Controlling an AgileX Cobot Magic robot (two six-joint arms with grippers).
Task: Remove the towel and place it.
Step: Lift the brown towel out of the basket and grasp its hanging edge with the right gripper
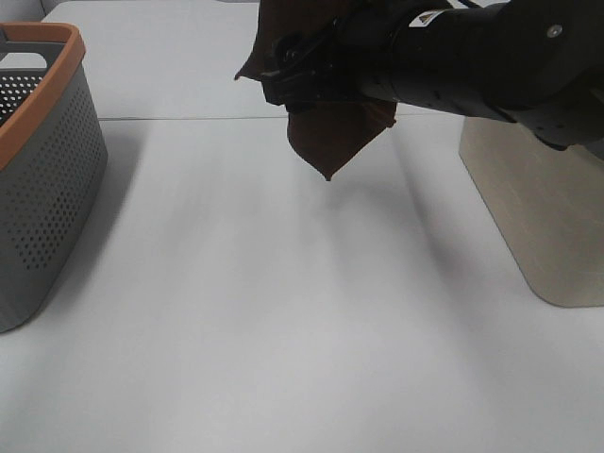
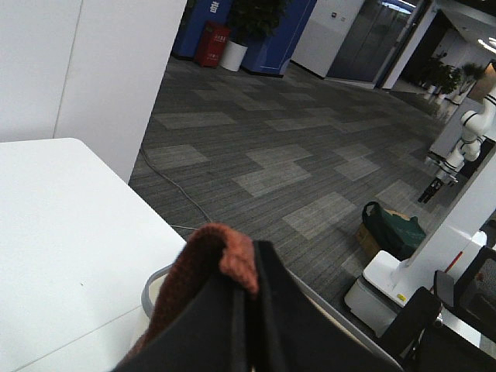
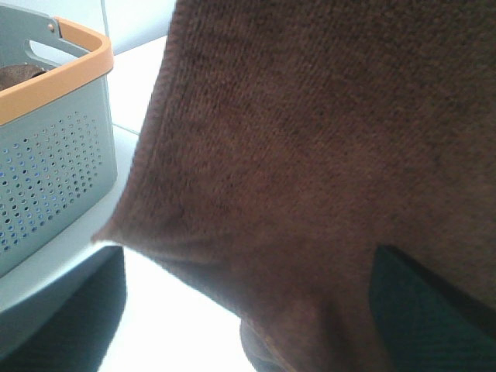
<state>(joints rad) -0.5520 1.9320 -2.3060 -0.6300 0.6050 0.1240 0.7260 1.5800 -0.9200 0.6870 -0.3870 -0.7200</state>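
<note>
The dark brown towel (image 1: 330, 142) hangs in the air above the far middle of the white table (image 1: 283, 330), one corner pointing down. My right gripper (image 1: 288, 80), on a black arm reaching in from the right, is open at its upper part. In the right wrist view the towel (image 3: 310, 155) fills most of the picture, with two dark fingers in front of it. In the left wrist view my left gripper (image 2: 246, 263) is shut on a fold of the towel (image 2: 205, 263). I cannot make out the left gripper in the exterior view.
A grey perforated basket with an orange rim (image 1: 47, 189) stands at the table's left edge; it also shows in the right wrist view (image 3: 54, 155), with something brown inside. A beige container (image 1: 547, 208) stands at the right. Office floor lies beyond the table.
</note>
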